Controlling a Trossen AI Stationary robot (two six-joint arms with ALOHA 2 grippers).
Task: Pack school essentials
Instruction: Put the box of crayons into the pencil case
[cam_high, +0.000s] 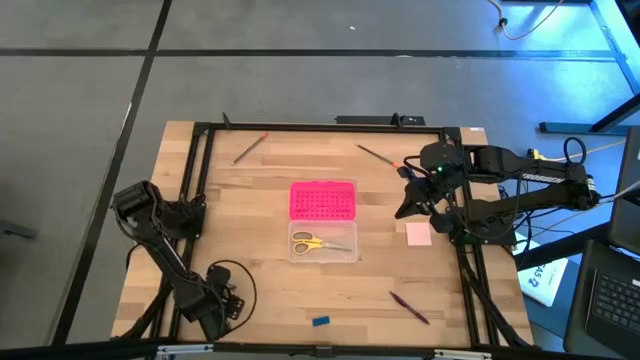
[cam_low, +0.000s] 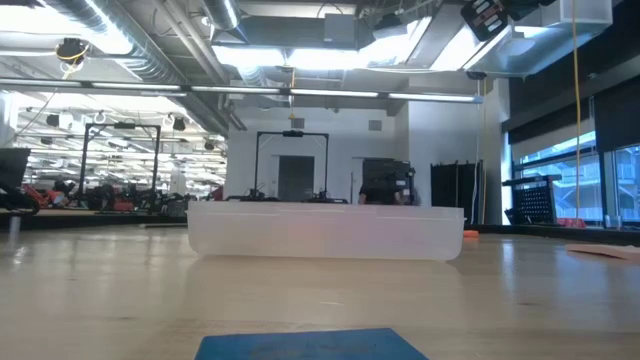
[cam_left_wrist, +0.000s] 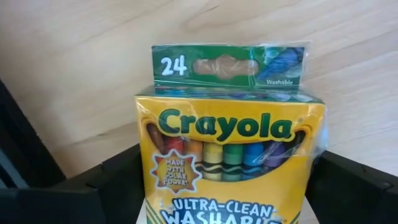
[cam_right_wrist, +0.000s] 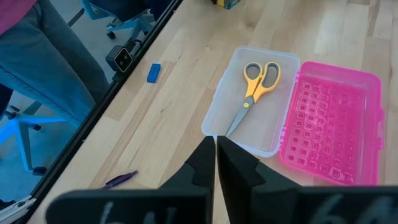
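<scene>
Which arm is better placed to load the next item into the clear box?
Left: its gripper already holds the crayon box. The right gripper hangs shut and empty near the clear box.

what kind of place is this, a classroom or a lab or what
Most likely a robotics lab or workshop, not a classroom. The wooden table sits inside a black metal frame, and the low view shows exposed ceiling ducts and more equipment rigs across a large open hall.

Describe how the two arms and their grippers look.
Both arms are dark, jointed links on black bases. The left arm trails a looped black cable near its gripper. The right arm carries a green light near its gripper, whose fingers are black, tapered wedges.
</scene>
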